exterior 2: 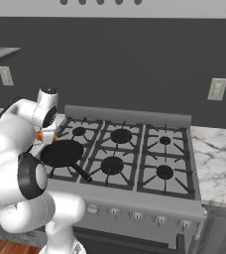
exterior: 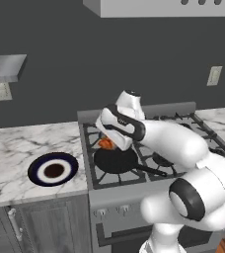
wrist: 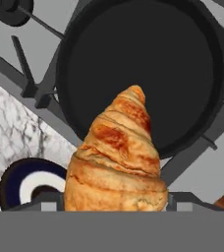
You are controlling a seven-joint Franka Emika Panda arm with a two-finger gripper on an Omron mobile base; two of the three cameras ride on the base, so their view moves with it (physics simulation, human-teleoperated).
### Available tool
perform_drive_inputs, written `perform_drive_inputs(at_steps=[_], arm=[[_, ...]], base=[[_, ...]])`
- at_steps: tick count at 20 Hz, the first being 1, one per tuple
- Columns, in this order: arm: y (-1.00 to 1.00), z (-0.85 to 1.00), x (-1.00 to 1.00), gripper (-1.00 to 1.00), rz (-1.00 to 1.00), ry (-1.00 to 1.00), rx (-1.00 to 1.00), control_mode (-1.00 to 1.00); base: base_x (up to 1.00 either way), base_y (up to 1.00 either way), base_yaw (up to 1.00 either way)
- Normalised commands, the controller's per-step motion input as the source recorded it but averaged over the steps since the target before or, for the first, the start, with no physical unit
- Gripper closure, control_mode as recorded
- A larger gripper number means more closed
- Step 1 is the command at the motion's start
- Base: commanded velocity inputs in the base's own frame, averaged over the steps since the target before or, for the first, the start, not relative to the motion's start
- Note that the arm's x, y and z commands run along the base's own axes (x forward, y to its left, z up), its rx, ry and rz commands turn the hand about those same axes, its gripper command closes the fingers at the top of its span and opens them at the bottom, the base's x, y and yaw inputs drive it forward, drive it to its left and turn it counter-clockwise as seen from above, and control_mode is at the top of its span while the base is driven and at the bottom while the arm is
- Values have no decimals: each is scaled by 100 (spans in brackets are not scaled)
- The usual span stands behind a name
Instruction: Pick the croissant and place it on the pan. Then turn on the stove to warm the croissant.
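My gripper is shut on the croissant, a golden-brown pastry whose pointed end sticks out past the fingertips. It hangs just above the round black pan, near the pan's rim on the plate side. The pan sits on the front left burner of the stove, with its long handle pointing front right. From the left base view the croissant peeks out orange under the white hand. From the right base view it shows beside the pan, and the hand hides the fingers.
A dark blue plate with a white ring lies on the marble counter left of the stove. Small knobs line the stove's front. The other burners are bare. More counter lies to the right.
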Motion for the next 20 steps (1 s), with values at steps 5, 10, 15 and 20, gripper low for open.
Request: perform_drive_inputs(at_steps=[5, 10, 15, 20], arm=[[-40, -27, 1, 100, -7, 16, -1, -100], [-37, -31, 3, 100, -5, 10, -1, -100], [-12, -39, 26, 100, -1, 4, -9, -100], [0, -41, 46, 100, 0, 7, -11, -100]], base=[[0, 0, 0], [0, 0, 0], [0, 0, 0], [0, 0, 0]])
